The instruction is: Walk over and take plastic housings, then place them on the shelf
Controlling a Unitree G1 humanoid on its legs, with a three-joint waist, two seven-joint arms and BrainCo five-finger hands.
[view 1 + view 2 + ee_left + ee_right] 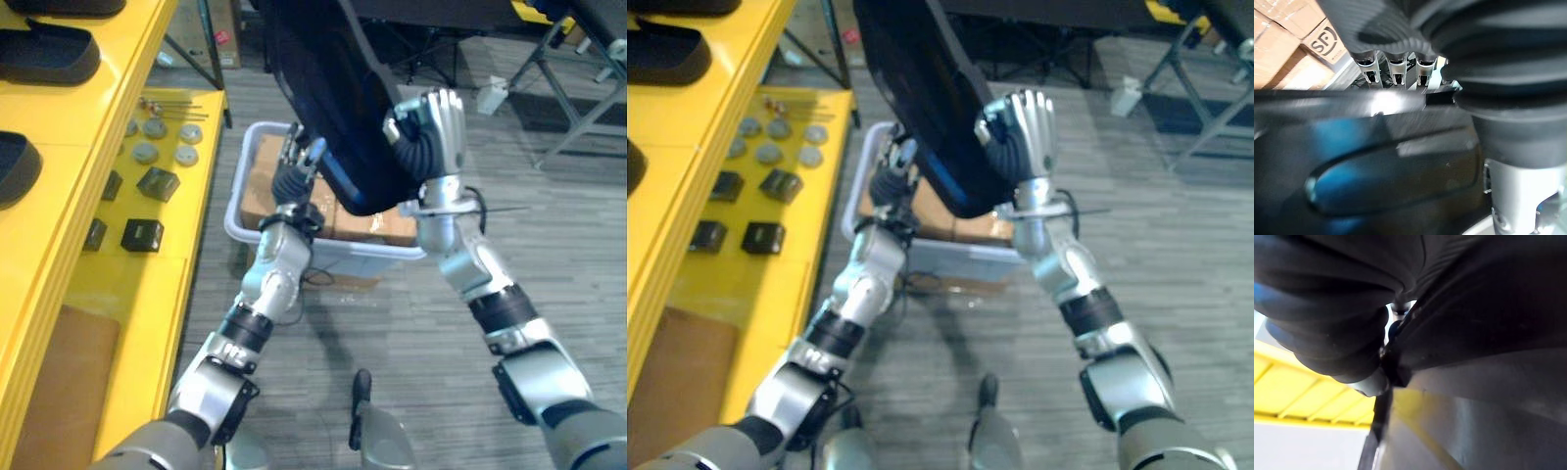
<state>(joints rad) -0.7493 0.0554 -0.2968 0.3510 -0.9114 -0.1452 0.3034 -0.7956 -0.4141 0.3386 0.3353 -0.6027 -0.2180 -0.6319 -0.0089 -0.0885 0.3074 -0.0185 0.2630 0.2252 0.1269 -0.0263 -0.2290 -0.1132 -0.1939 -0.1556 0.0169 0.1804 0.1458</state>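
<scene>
Plastic housing [333,98], big and dark, hangs above the bin [257,137], squeezed between the left hand [292,176] and right hand [438,127], the left with fingers straight and flat against it, the right with fingers closed. The left wrist view adds the left fingers [1393,73] along the housing's rim, with the cardboard boxes [260,191] in the bin beyond. Left of the bin the yellow shelf [186,284] carries small black parts [142,235] near its edge; right of the bin, grey floor [549,225] lies open.

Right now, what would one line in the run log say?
phase: holding | plastic housing: between left hand and right hand | yellow shelf: at left
</scene>
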